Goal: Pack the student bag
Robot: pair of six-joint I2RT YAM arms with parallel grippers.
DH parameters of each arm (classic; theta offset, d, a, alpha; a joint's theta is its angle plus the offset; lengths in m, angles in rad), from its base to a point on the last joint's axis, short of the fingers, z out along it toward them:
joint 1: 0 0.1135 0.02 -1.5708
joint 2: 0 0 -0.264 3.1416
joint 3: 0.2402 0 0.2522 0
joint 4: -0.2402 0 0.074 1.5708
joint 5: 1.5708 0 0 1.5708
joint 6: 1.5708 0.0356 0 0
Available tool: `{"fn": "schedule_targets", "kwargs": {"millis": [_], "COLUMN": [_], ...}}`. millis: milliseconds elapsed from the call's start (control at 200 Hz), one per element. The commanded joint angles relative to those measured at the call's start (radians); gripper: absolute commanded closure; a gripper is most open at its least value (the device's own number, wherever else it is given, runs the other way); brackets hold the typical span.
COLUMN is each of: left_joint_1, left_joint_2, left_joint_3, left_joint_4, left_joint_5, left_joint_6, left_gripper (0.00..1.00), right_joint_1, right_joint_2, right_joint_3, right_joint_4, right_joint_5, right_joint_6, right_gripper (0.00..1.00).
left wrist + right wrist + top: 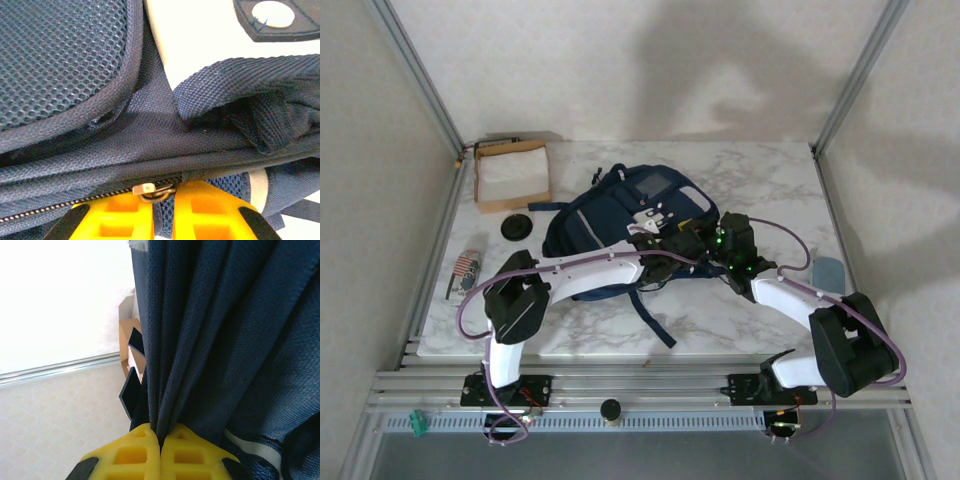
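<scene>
From above, the student bag (620, 215) lay flat on the marble table (740, 320), and the left gripper (668, 252) and right gripper (705, 243) met over its near right part, close beside each other. A cardboard box (510, 175) sat well away from both jaws, at the far left.

At the left wrist, the yellow fingers (125, 220) stood almost together, pinching the metal zipper pull (152, 190) at their very tips, as far as I could judge. The zipper line ran off to the jaws' left, and mesh padding lay beyond them.

At the right wrist, the jaws were clamped together on a gathered fold of navy fabric (170, 355) rising straight out from them.

The hold on the pull looked shallow, so a sideways tug could let it slip out. If the right jaws held only loose cloth, the bag might drag instead of tensioning, and the slider could jam or bite the fabric beside the teeth.

No writing could be read. The round white patch (272, 12) beyond the left jaws had blue marks on it.
</scene>
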Motion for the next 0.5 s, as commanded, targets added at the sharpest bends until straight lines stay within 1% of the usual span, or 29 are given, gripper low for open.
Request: {"fn": "schedule_targets", "kwargs": {"millis": [0, 75, 170, 335, 406, 496], "left_joint_1": [0.000, 0.000, -0.003, -0.004, -0.009, -0.014], "left_joint_2": [-0.078, -0.116, -0.185, -0.282, -0.322, -0.356], "left_joint_3": [-0.021, -0.055, -0.137, -0.260, -0.293, -0.321], "left_joint_4": [-0.067, -0.066, -0.009, 0.018, 0.040, 0.084], "left_joint_5": [-0.140, -0.125, -0.085, -0.011, 0.012, 0.063], "left_joint_6": [-0.086, -0.085, -0.064, -0.046, -0.012, 0.048], "left_gripper": [0.98, 0.99, 0.99, 1.00, 1.00, 1.00], "right_joint_1": [-0.019, -0.042, -0.071, -0.140, -0.172, -0.202], "right_joint_2": [-0.052, -0.046, -0.029, 0.047, 0.082, 0.131], "right_joint_3": [0.024, 0.026, 0.053, 0.094, 0.118, 0.185], "right_joint_4": [0.118, 0.124, 0.118, 0.124, 0.135, 0.088], "right_joint_5": [-0.038, -0.053, -0.077, -0.141, -0.167, -0.187], "right_joint_6": [-0.011, -0.012, -0.030, -0.050, -0.066, -0.128], "right_gripper": [1.00, 1.00, 1.00, 1.00, 1.00, 1.00]}}
